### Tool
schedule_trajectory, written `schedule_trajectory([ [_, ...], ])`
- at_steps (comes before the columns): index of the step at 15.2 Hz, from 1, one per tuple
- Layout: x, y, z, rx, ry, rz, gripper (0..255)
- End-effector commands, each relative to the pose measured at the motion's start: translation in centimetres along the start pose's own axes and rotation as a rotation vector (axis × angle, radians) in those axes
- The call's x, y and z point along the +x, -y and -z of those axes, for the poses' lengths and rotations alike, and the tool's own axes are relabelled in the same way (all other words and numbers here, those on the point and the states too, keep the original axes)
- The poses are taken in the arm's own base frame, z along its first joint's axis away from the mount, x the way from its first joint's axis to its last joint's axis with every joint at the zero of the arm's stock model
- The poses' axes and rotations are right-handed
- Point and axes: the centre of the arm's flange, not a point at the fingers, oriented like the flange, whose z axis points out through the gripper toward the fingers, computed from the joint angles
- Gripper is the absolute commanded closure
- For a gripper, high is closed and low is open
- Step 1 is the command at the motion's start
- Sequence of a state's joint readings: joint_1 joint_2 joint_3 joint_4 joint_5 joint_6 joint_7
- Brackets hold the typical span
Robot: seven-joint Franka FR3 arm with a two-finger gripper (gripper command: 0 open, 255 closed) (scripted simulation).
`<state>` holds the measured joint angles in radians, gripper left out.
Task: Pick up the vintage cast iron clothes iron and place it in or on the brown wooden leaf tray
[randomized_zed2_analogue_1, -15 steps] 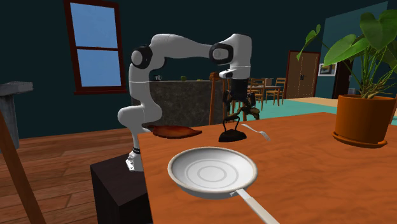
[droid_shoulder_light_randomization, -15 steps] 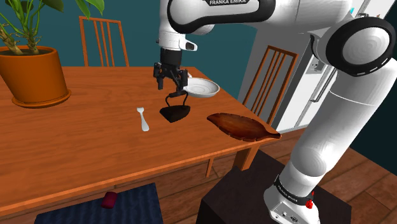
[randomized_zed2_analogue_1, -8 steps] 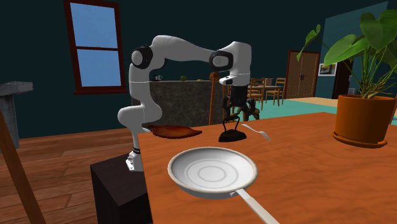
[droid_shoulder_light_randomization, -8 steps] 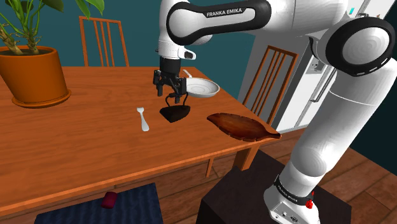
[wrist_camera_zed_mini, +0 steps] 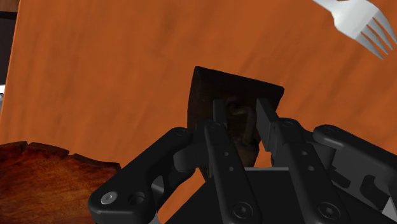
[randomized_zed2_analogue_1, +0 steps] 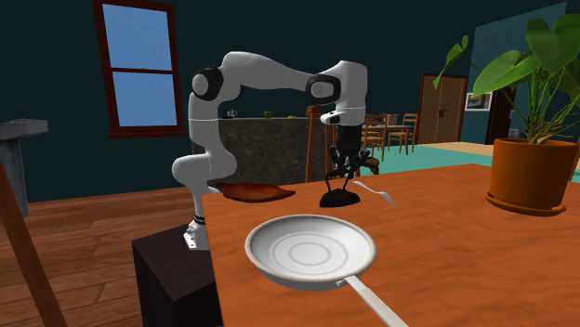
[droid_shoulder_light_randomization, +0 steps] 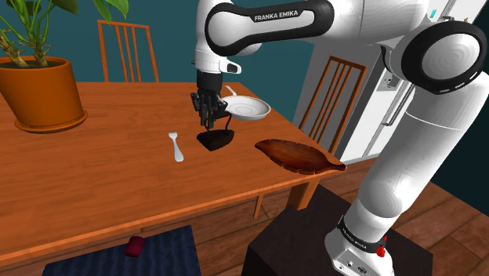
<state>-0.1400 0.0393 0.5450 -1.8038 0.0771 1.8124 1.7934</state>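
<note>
Nearest my stand (droid_shoulder_light_randomization: 306, 243), at the corner of the orange-brown wooden counter (droid_shoulder_light_randomization: 102, 184), lies the brown wooden leaf-shaped tray (droid_shoulder_light_randomization: 298, 154). Just inward from it, the dark cast-iron clothes iron (droid_shoulder_light_randomization: 215, 141) stands with its base flat on the counter, apart from the tray. My black two-fingered tool (droid_shoulder_light_randomization: 211, 119) hangs straight above it, and its fingers (wrist_camera_zed_mini: 219, 114) are drawn in tight on the iron's arched handle, clasping it from both sides. Beside the iron, further from the tray, lies a white fork (droid_shoulder_light_randomization: 177, 147). Beyond the iron, by the counter's edge, sits a white round pan (droid_shoulder_light_randomization: 249, 108). At the far corner stands an orange plant pot (droid_shoulder_light_randomization: 43, 94).
</note>
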Motion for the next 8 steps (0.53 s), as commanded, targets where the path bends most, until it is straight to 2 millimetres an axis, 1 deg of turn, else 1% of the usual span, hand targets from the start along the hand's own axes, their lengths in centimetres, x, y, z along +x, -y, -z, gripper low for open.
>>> schedule_trajectory([
  [1, 0.00, 0.00, 0.00, 0.000, 0.000, 0.000, 255],
  [7, 0.00, 0.00, -0.01, 0.000, 0.000, 0.000, 255],
  [8, -0.04, -0.03, 0.52, 0.000, 0.000, 0.000, 255],
])
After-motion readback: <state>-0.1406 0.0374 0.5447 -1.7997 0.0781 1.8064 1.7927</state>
